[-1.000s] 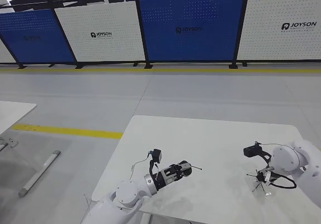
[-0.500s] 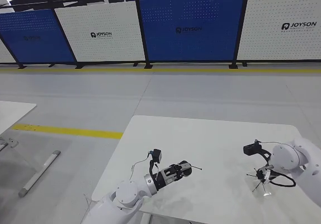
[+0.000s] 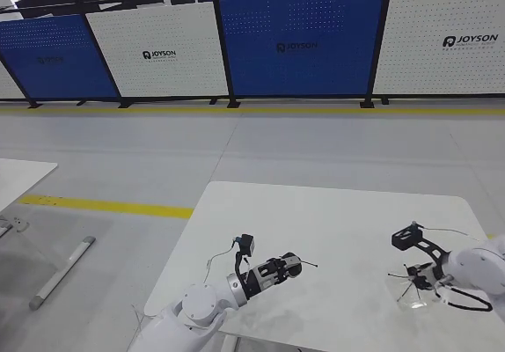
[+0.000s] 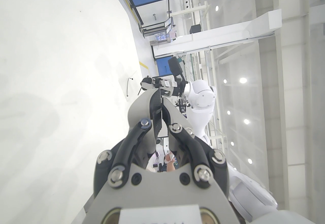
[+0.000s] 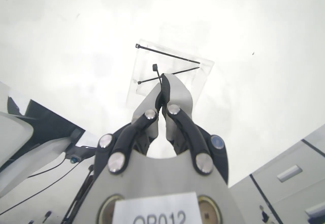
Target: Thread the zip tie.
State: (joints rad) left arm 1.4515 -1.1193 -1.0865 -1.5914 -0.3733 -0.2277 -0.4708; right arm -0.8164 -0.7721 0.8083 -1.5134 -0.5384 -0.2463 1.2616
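Note:
My left gripper [image 3: 288, 263] [image 4: 159, 91] hovers over the table's near left part, shut on a thin black zip tie [image 3: 308, 262] that pokes out toward the right. At the right side, my right gripper [image 3: 418, 282] [image 5: 162, 79] is well above a clear tray [image 3: 411, 300] [image 5: 195, 78]. It is shut on a second zip tie [image 5: 157, 70], whose square head sticks out past the fingertips. Two more black zip ties [image 5: 167, 53] lie in a V on the tray. The left wrist view shows the right gripper [image 4: 148, 83] far off.
The white table [image 3: 323, 220] is bare between the two arms. Its right and near edges run close to the tray. Beyond the table lie grey floor, a yellow line and blue and white pegboard panels [image 3: 301, 48].
The right arm's wrist has swung to the right and toward the near edge, while its fingertips stayed over the tray. The left arm has not moved.

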